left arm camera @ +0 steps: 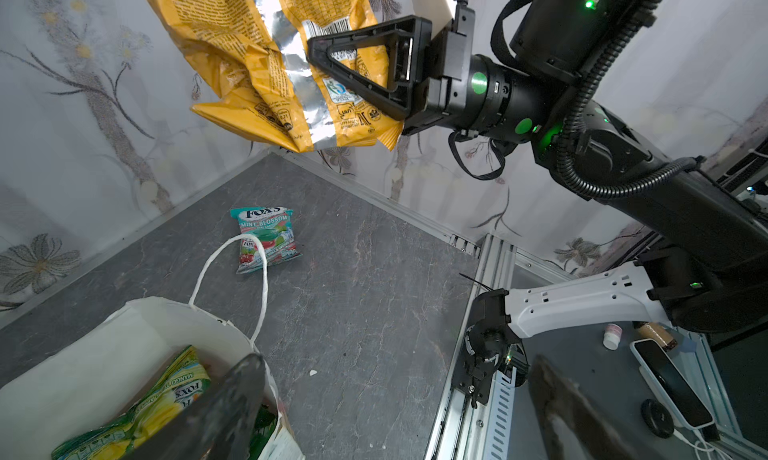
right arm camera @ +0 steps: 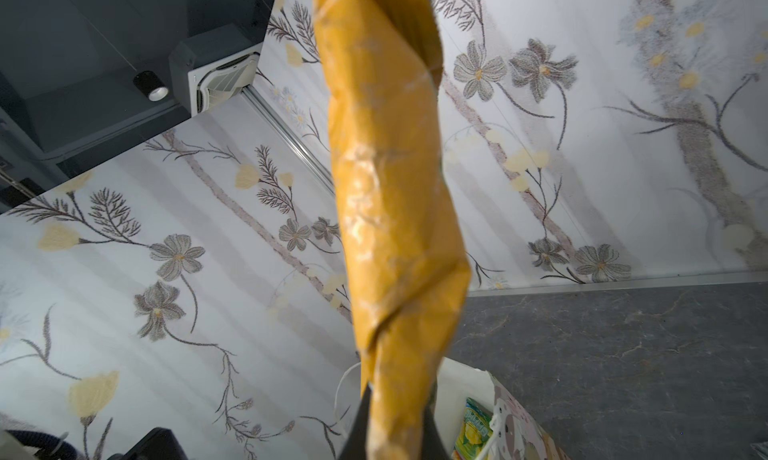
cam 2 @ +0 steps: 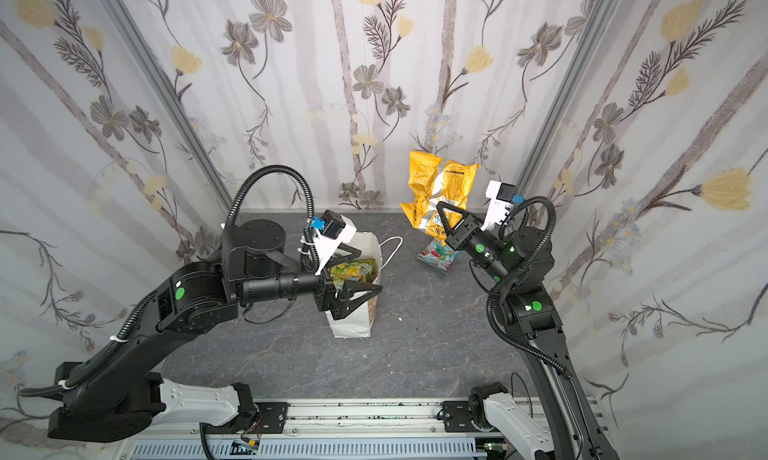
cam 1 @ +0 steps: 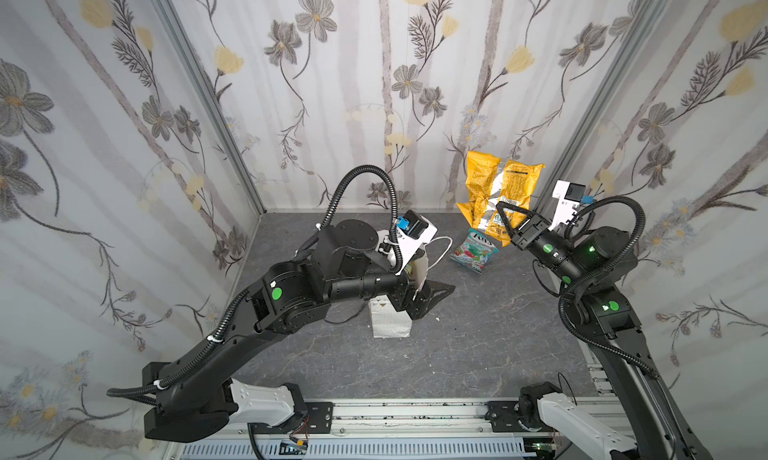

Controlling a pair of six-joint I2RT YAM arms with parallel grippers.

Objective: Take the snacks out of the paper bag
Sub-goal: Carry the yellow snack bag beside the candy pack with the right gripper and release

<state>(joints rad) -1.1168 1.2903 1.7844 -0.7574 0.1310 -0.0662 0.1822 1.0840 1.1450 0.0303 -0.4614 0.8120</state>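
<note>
Right claw (cam 1: 503, 212) clenched on the crinkly yellow-orange foil chip bag (cam 1: 492, 179), high beyond the tall white paper bag (cam 2: 353, 325). Light, slippery, crushable, I'd say: pinch the seam. Left claw (cam 2: 369, 271) gapes at that bag's mouth; yellow-green foil packets (cam 2: 353, 269) inside.

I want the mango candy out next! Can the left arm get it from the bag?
Probably yes: the left end effector hangs open right over the open paper bag, and the yellow-green packet lies on top, nothing covering it.
</note>
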